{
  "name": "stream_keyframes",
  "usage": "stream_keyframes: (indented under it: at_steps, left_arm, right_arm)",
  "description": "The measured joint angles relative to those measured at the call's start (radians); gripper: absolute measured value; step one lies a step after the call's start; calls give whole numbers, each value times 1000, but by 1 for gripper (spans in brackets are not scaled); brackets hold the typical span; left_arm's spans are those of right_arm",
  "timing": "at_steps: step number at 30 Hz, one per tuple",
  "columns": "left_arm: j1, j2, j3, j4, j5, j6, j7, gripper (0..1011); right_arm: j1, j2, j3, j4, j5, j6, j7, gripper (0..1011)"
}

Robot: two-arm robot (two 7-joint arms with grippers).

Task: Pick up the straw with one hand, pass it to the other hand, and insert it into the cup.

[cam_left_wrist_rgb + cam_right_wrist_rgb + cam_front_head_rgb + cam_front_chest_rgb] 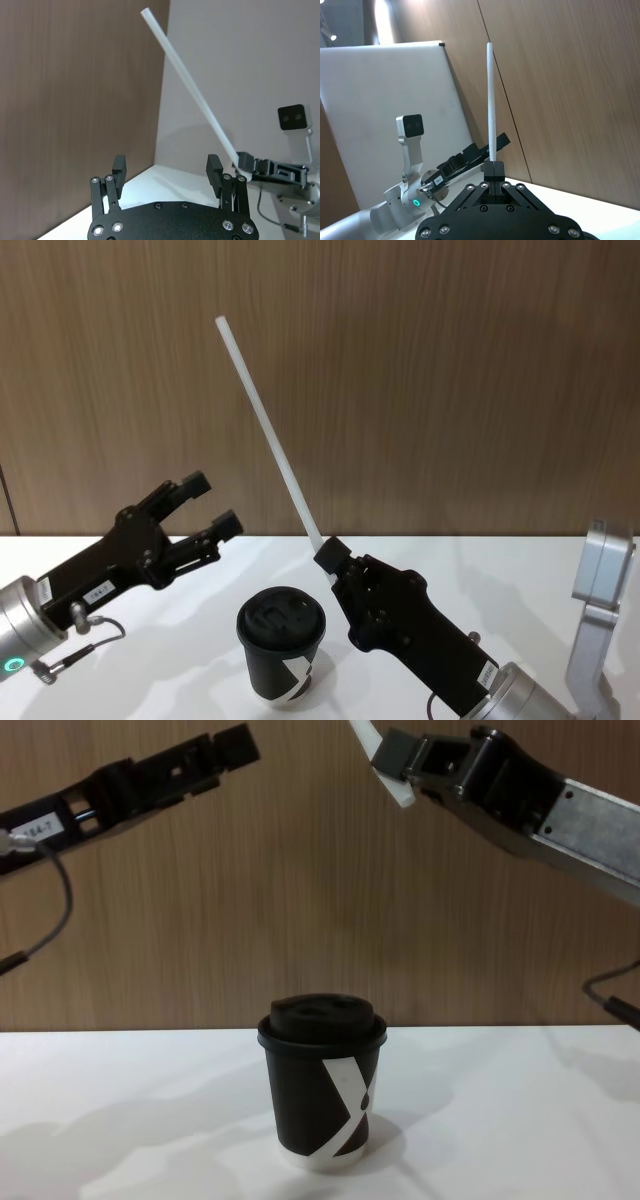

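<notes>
White straw (270,430) is clamped low in our right gripper (330,558), so we'd bring the wide-open left gripper (212,503) around it just above that grip before letting go.

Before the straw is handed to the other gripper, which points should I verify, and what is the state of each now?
1. Right gripper shut on the straw near its lower end: ok.
2. Left gripper open to receive: ok.
3. Free straw length above the right gripper: ok.
4. Left gripper around the straw: not ok, it is apart, to one side.
5. Cup upright on the table, lid on: ok.
6. Lid opening for the straw: cannot tell.
</notes>
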Motion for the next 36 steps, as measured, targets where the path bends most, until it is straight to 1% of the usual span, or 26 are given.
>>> stream_keyframes:
  at_steps: [6, 19, 28, 36]
  left_arm:
    - [-29, -20, 21, 16, -14, -4, -29, 1003]
    - [-81, -58, 59, 42, -35, -13, -71, 1003]
    - [-106, -75, 75, 53, -50, -18, -89, 1003]
    - [-127, -93, 86, 65, -74, -16, -97, 1003]
  right_arm:
    - [0, 0, 0, 0, 0, 0, 0, 0]
    - [0, 0, 0, 0, 0, 0, 0, 0]
    - [0, 0, 0, 0, 0, 0, 0, 0]
    - [0, 0, 0, 0, 0, 0, 0, 0]
